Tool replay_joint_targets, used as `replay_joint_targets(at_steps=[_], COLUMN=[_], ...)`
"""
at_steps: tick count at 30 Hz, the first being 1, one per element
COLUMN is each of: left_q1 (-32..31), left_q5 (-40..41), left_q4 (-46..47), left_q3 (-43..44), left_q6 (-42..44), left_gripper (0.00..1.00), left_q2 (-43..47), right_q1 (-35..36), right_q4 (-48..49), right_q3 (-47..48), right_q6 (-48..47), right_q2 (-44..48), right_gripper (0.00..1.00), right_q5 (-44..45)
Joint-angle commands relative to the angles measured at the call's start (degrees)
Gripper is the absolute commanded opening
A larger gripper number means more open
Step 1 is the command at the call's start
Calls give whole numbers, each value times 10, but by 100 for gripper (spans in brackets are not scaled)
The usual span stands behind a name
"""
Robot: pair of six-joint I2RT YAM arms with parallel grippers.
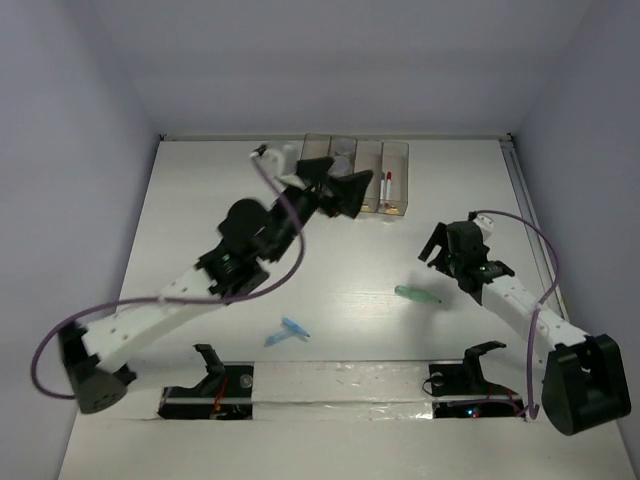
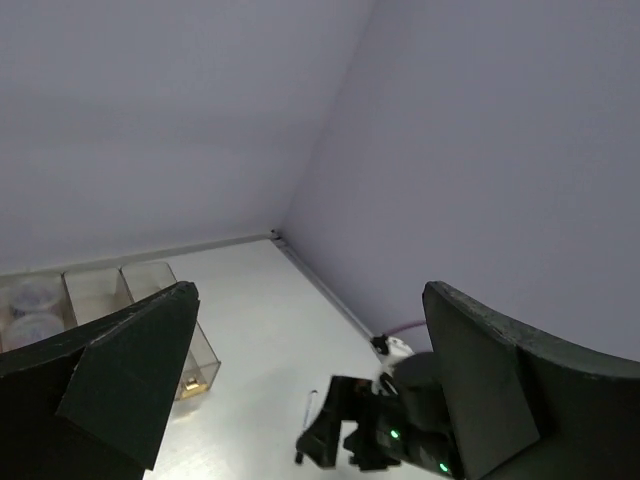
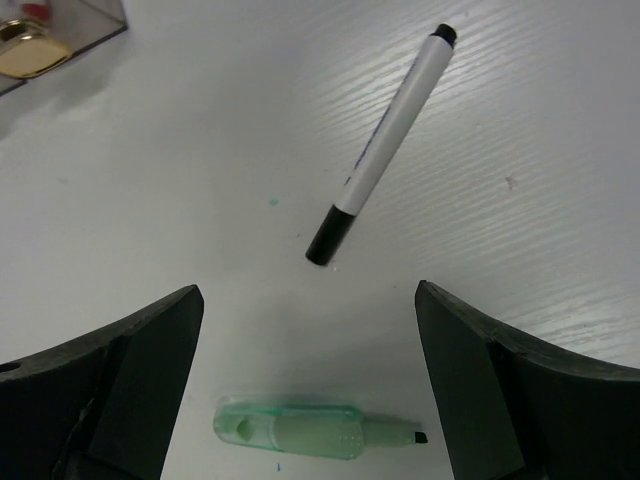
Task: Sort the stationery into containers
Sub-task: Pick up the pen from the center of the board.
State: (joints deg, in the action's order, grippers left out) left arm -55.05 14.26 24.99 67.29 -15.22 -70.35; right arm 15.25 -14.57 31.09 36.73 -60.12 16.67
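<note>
The four joined clear bins [image 1: 398, 150] stand at the back of the table. Two white pens, one red-capped, lie in one of the right-hand bins. Two round clear jars [image 2: 30, 312] sit in another bin. My left gripper [image 1: 340, 186] hovers over the front of the bins, open and empty [image 2: 310, 292]. My right gripper [image 1: 446, 252] is open and empty [image 3: 308, 290], low over the table. Below it lie a green highlighter [image 3: 300, 430], also in the top view [image 1: 417, 295], and a white pen with a black cap [image 3: 385, 150]. A light-blue piece [image 1: 291, 329] lies near the front.
A gold knob [image 3: 28, 55] on the rightmost bin shows at the corner of the right wrist view. White walls close in the table at the back and on both sides. The two arm bases [image 1: 585, 385] stand at the near edge.
</note>
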Motion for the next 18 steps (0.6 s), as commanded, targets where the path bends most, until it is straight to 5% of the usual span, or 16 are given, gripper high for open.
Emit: replay_joint_targets(at_steps=[1,6,18], left_q1=[-8,-36,-41], left_q5=[56,86,83], left_q4=[-23,-66,-118], left_q3=[-151,-281,-392], left_q6=[-46,-90,-98], left_gripper=[96,96,99], left_q2=[71,194,352], right_q1=[-12,-41,-94], right_q4=[14,24,40], right_q3=[35,64,144], right_q6=[23,27,17], right_q2=[-44,-109,-269], right_gripper=[92,83,70], right_q5=[82,99,16])
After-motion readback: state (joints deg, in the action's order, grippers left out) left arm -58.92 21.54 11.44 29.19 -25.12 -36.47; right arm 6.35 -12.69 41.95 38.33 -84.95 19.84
